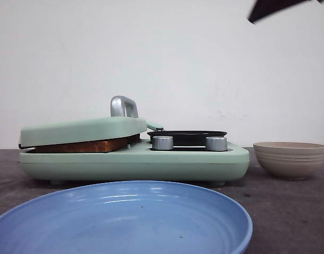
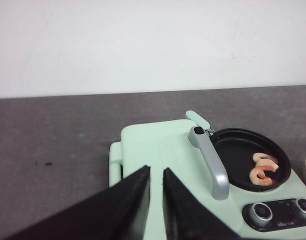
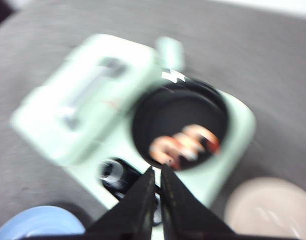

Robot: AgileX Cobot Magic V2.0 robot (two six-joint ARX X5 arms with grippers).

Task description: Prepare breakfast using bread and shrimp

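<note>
On the dark grey tabletop (image 1: 288, 211), the browned bread (image 1: 85, 145) lies pinched under the mint-green breakfast maker's (image 1: 135, 161) tilted lid (image 1: 82, 129). The left tool (image 2: 156, 175) hangs narrow above it. Orange shrimp (image 2: 264, 168) sit in the round black pan (image 2: 240, 150); the right tool (image 3: 156, 175) is narrow, empty. A beige ribbed bowl (image 1: 290, 159) stands rightmost.

Breakfast maker (image 1: 135, 161): we see smooth mint plastic, satin sheen
Its handle (image 1: 123, 106): brushed metal
Its pan (image 2: 242, 155): matt black
Plate (image 1: 125, 222): glossy blue
Tabletop (image 2: 53, 135): we find it matt grey
</note>
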